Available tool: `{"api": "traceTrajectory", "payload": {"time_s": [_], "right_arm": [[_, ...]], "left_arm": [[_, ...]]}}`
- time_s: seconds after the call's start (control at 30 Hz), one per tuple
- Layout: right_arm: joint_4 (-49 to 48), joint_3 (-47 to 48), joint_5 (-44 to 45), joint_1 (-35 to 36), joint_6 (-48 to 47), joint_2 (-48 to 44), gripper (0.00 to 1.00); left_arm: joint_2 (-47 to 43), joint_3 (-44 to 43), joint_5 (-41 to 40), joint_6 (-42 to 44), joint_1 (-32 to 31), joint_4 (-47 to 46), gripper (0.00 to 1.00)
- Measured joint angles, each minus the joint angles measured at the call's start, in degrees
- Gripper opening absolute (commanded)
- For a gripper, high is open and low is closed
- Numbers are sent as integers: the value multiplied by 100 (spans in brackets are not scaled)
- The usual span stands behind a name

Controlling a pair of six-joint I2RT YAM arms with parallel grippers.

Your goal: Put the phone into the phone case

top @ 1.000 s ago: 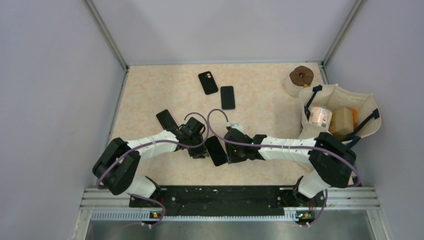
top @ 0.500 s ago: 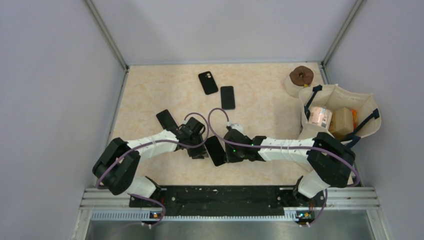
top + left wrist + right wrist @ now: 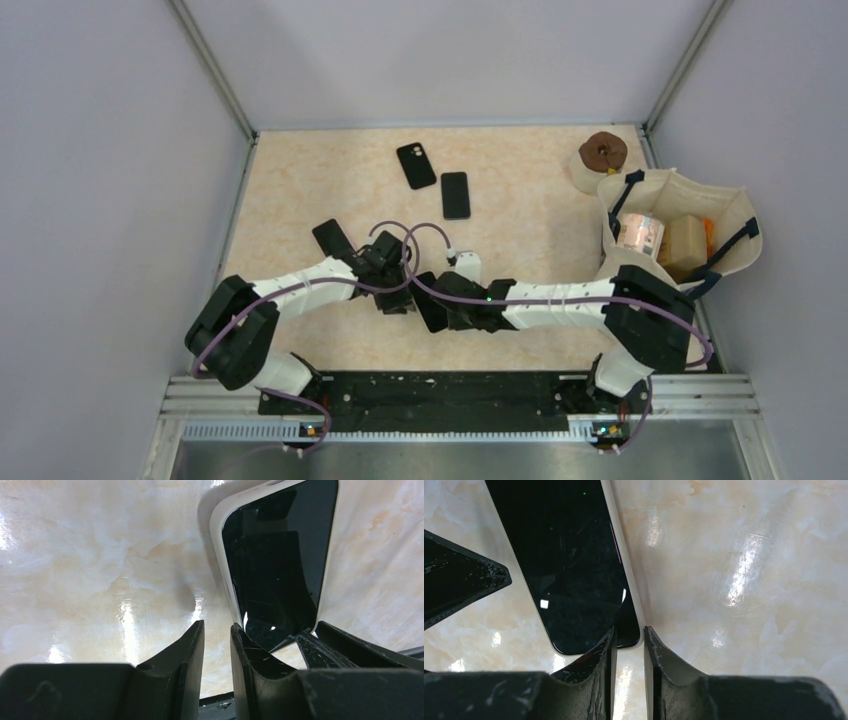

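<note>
A phone with a black screen sits in a white case [image 3: 428,300] flat on the table between my two grippers. In the left wrist view the phone [image 3: 277,570] lies ahead and right of my left gripper [image 3: 217,626]; its jaws are nearly together with only table between them, and the right finger overlaps the phone's near corner. In the right wrist view the phone [image 3: 564,560] lies ahead and left of my right gripper [image 3: 629,629]; the jaws are nearly together, with the left finger over the phone's near corner. Left gripper [image 3: 398,293] and right gripper [image 3: 452,305] flank the phone.
A black phone case [image 3: 416,165] and a black phone [image 3: 455,194] lie at the back centre. Another black slab [image 3: 332,238] lies by the left arm. A cream bag [image 3: 735,215] with items stands at the right, and a brown roll [image 3: 603,152] sits behind it.
My right arm has stretched further left and its gripper has pressed in closer to the phone. The phone has stayed in place. The left arm has barely moved.
</note>
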State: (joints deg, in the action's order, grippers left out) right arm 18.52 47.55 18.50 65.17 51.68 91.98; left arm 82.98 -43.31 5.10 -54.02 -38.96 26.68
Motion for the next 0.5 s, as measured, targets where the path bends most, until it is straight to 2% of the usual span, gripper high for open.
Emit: {"api": "traceTrajectory", "payload": {"time_s": [0.1, 0.3, 0.4, 0.43, 0.5], "right_arm": [[162, 127, 181, 96, 105, 79, 9], [341, 267, 275, 111, 133, 96, 32], [219, 254, -33, -107, -13, 2, 46], [133, 212, -157, -197, -48, -17, 53], [-37, 52, -439, -439, -214, -133, 63]], "left_arm": [[0, 0, -48, 31, 24, 37, 32], [-70, 0, -79, 59, 111, 37, 35], [-109, -15, -116, 42, 129, 35, 43], [-109, -31, -129, 42, 129, 37, 47], [-109, -96, -177, -13, 129, 55, 56]]}}
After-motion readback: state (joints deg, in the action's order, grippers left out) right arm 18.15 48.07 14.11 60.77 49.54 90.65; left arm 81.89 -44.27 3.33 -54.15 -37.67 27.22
